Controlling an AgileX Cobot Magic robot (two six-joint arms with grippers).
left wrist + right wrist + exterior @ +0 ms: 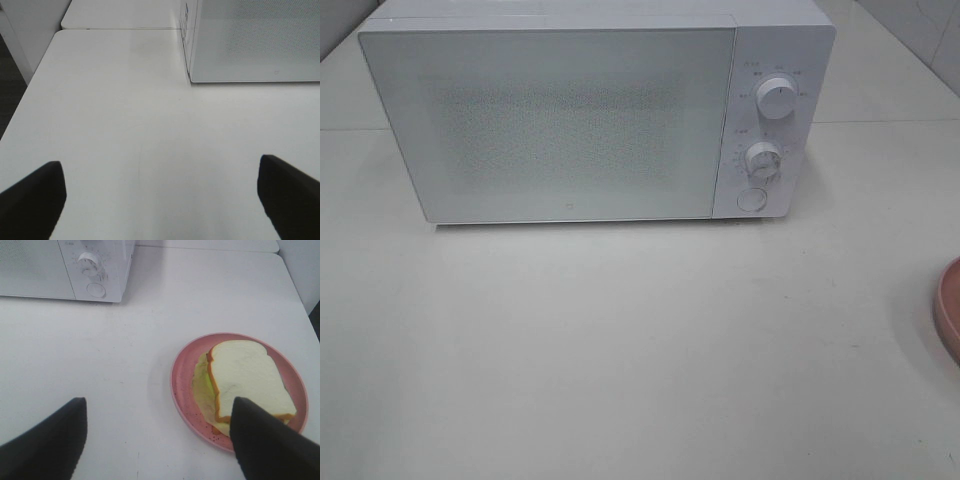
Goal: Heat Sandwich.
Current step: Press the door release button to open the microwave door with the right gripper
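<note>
while the microwave (570,120) stands shut at the back of the table (620,350), the sandwich (245,380) lies on its pink plate (181,390) off to the microwave's right. the left gripper (160,197) hangs spread wide above the table, and the right gripper (157,440) is likewise released, close beside the plate
</note>
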